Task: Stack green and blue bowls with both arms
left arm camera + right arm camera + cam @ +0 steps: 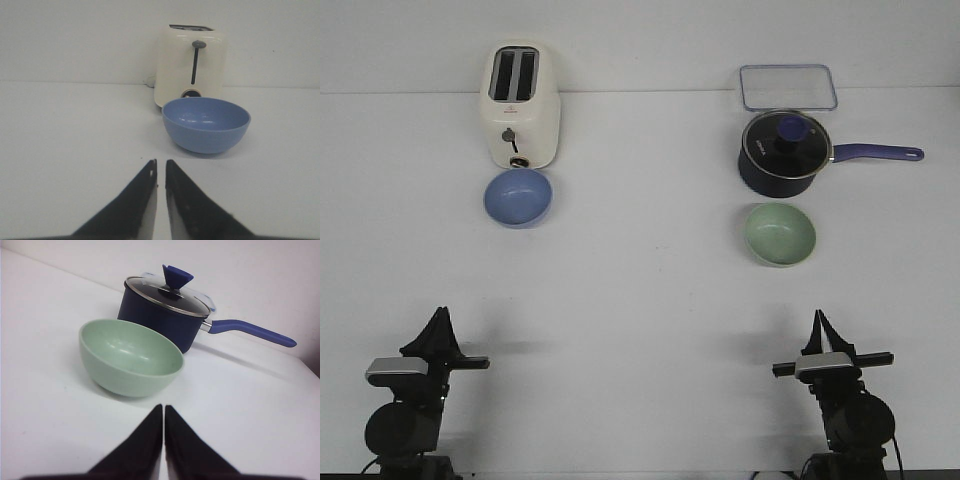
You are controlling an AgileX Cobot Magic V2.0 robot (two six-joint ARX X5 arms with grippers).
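The blue bowl [518, 196] sits upright on the white table at the back left, just in front of a toaster; it also shows in the left wrist view [206, 123]. The green bowl [779, 234] sits upright at the right, just in front of a saucepan; it also shows in the right wrist view [130, 357]. My left gripper [441, 314] is shut and empty near the front left edge, well short of the blue bowl [161, 162]. My right gripper [818, 316] is shut and empty near the front right, short of the green bowl [163, 407].
A cream toaster [520, 105] stands right behind the blue bowl. A dark navy lidded saucepan [784, 152] with its long handle [878, 153] pointing right stands behind the green bowl. A clear lidded box [787, 86] lies behind the saucepan.
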